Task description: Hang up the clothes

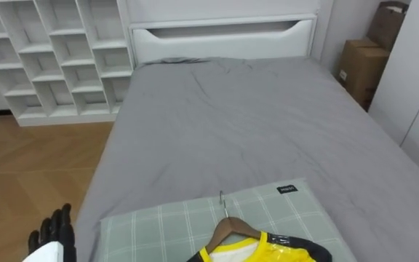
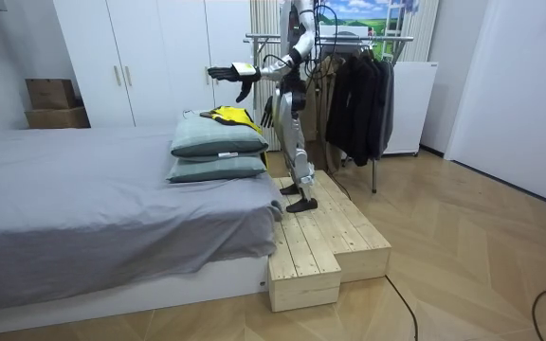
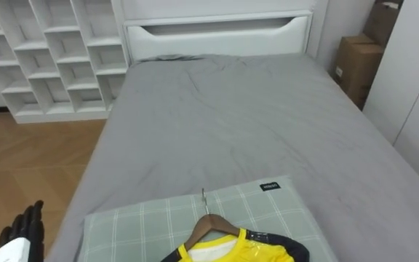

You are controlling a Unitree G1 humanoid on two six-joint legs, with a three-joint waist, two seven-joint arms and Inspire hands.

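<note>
A yellow garment with black sleeves (image 1: pixel 268 251) sits on a wooden hanger (image 1: pixel 231 227) with a metal hook. It lies on a green plaid pillow (image 1: pixel 158 225) at the foot of the bed, right in front of me. My left hand (image 1: pixel 53 234) hangs in the air to the left of the pillow, its fingers straight and empty, apart from the garment. In the room view that hand (image 2: pixel 226 72) reaches out above the garment (image 2: pixel 227 116), while my right hand (image 2: pixel 268 112) hangs by my hip with relaxed fingers. I stand on a wooden platform (image 2: pixel 330 237).
The grey bed (image 1: pixel 253 124) stretches ahead to a white headboard (image 1: pixel 224 36). White cube shelves (image 1: pixel 57 58) stand at the left, cardboard boxes (image 1: pixel 362 69) at the right. Behind me is a clothes rack (image 2: pixel 349 40) with dark clothes (image 2: pixel 358 95).
</note>
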